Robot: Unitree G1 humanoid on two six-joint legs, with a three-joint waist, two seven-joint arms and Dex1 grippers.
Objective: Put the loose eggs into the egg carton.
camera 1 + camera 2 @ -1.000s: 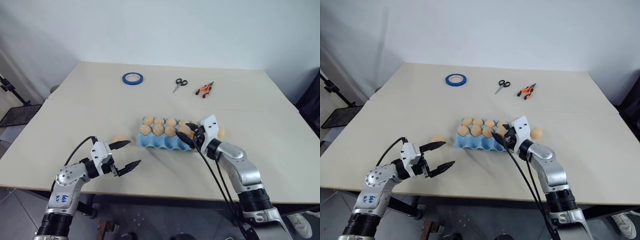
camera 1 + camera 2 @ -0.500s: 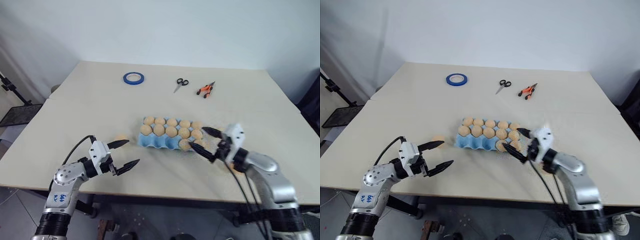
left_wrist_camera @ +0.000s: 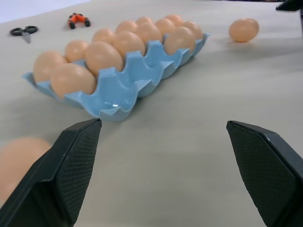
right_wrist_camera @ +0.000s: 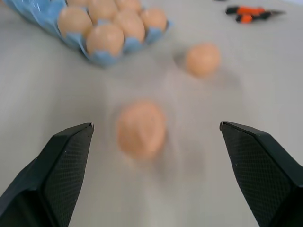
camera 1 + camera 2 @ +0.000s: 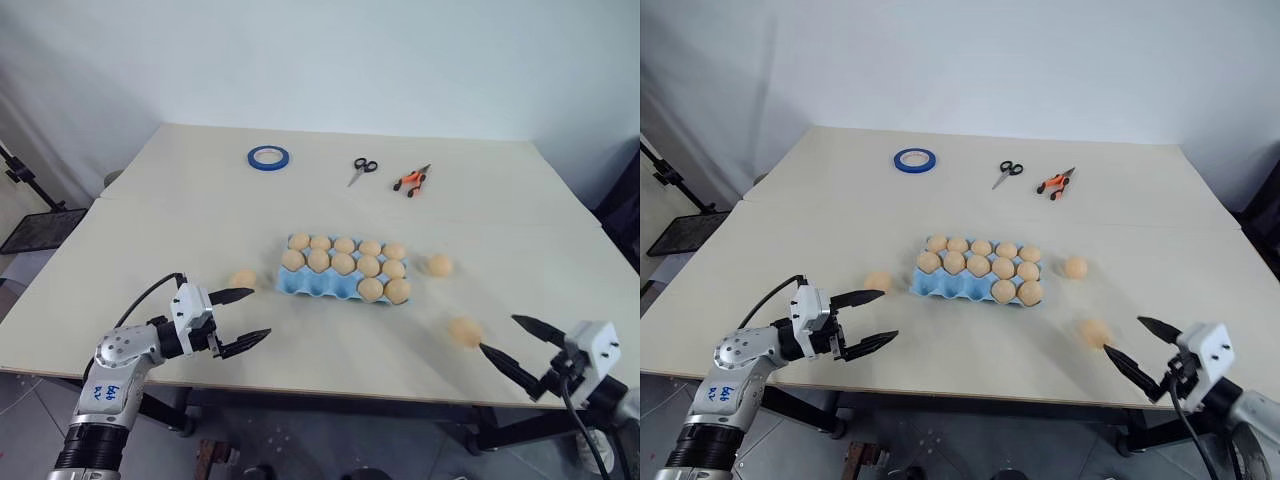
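Observation:
The light blue egg carton (image 5: 322,284) lies mid-table with several tan eggs in its cups. Three loose eggs rest on the table. One egg (image 5: 243,278) is just left of the carton, one (image 5: 439,264) just right of it, and one (image 5: 465,331) nearer the front right. My left gripper (image 5: 243,318) is open and level, close to the left egg (image 3: 19,161), and points at the carton (image 3: 118,90). My right gripper (image 5: 498,334) is open near the front edge. The front-right egg (image 4: 141,128) lies a little ahead of it, apart from the fingers (image 4: 61,165).
A blue tape roll (image 5: 266,156), scissors (image 5: 361,167) and orange pliers (image 5: 410,179) lie at the far side of the table. The table's front edge (image 5: 330,396) runs just behind both grippers.
My right gripper has pulled away from the carton's right end, moving right and back toward the front edge, uncovering that end. The left gripper has stayed in place.

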